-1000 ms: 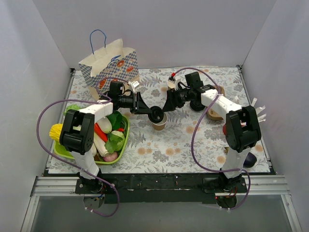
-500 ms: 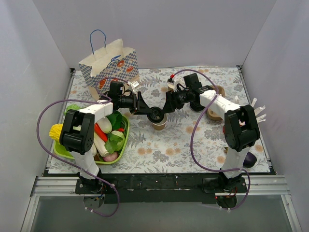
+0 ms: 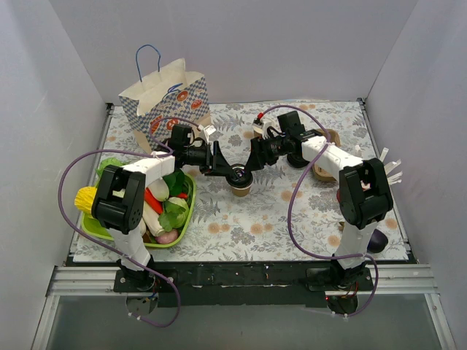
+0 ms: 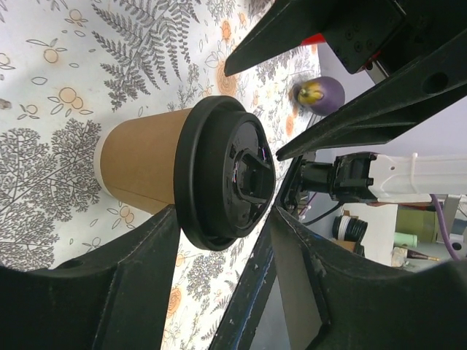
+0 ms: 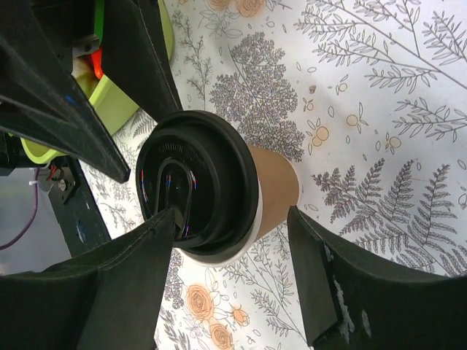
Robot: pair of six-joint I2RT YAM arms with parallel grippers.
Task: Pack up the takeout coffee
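The takeout coffee (image 3: 241,184), a tan kraft cup with a black lid (image 3: 239,175) on it, stands upright on the floral mat at mid-table. My left gripper (image 3: 229,172) reaches it from the left and my right gripper (image 3: 253,165) from the right. In the left wrist view the cup (image 4: 142,164) and lid (image 4: 222,175) lie between my open left gripper's (image 4: 222,219) fingers, with the lid rim beside one finger (image 4: 139,284). In the right wrist view my open right gripper (image 5: 232,219) straddles the cup (image 5: 273,186); a white rim shows under the lid (image 5: 197,182).
A patterned paper bag (image 3: 164,102) stands at the back left. A green tray (image 3: 187,213) of vegetables lies front left. The brown cardboard carrier (image 3: 326,172) and a red cup of white sticks (image 3: 388,169) are at the right, with a purple thing (image 3: 377,240) near the right arm's base.
The left gripper has shifted a little right and down with the black lid, which now sits on the cup. The right gripper has stayed beside the cup.
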